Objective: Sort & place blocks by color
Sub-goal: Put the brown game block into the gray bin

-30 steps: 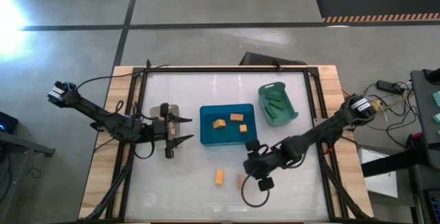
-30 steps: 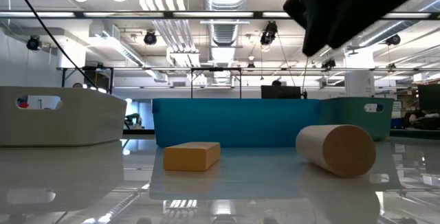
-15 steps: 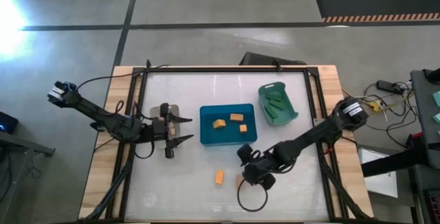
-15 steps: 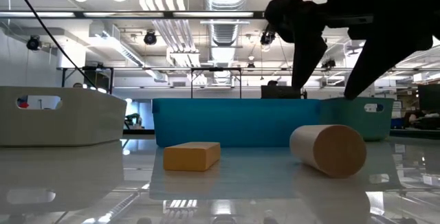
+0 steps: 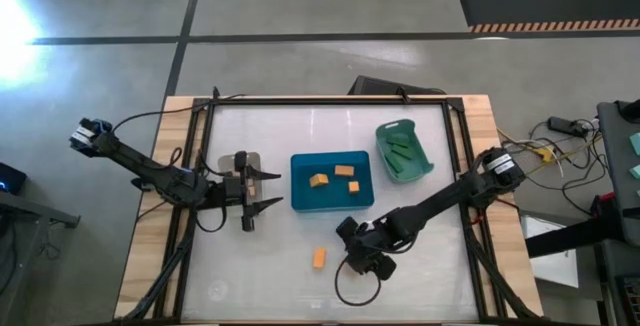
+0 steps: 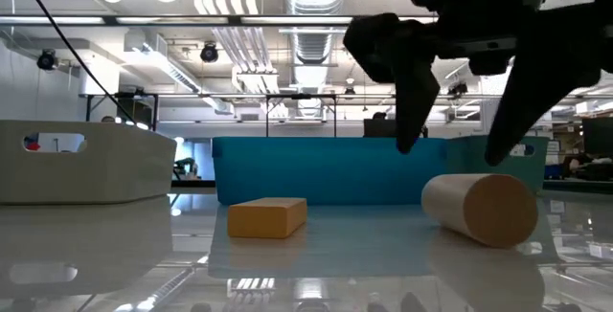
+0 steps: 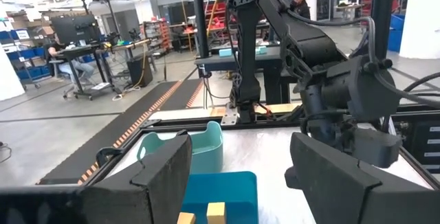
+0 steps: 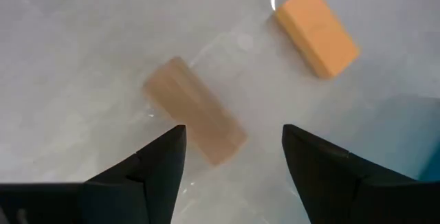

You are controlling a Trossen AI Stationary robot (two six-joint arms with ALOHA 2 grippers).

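the right gripper [image 8: 232, 161] hangs over the table's front middle, fingers spread wide and empty above a pale tan block [image 8: 194, 119] lying on the surface. an orange block [image 5: 319, 257] lies near it. 3 more orange blocks sit in the blue bin [image 5: 300, 199]. the left gripper [image 5: 264, 189] waits wide open beside that bin.

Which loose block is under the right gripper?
The tan block, below the right gripper's open fingers; the orange block lies clear to one side.
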